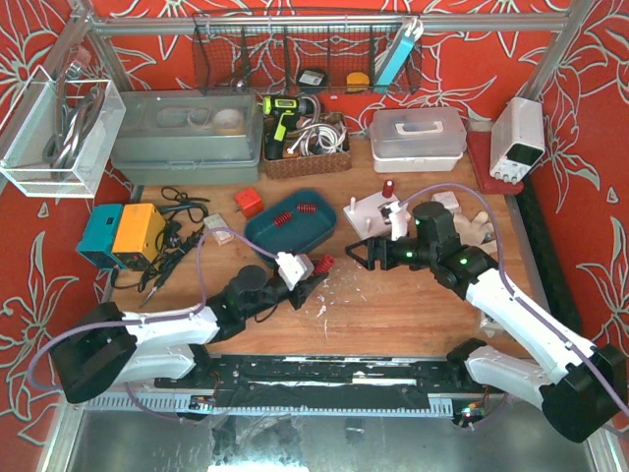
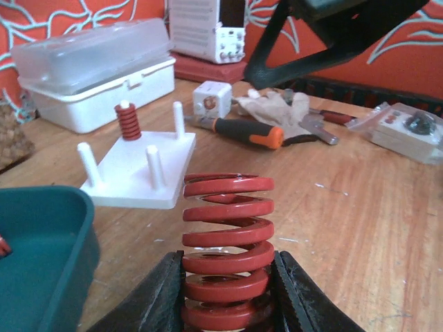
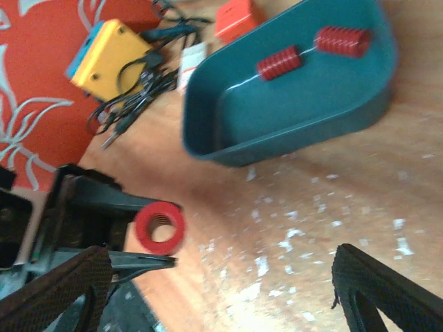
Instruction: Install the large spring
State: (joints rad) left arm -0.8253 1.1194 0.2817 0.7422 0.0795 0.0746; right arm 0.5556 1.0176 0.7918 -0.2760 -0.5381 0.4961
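The left gripper is clenching the large spring mid-table. The right gripper is hanging released at its 3 o'clock. The pegboard is waiting at the spring's 1 o'clock, so I judge seating is not yet done.

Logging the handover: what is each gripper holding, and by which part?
Left gripper clamps the large spring across the coils at one end; right gripper is open, holding nothing.

right end effector: spread wide | large spring: clamped in left end effector | teal tray: two small springs
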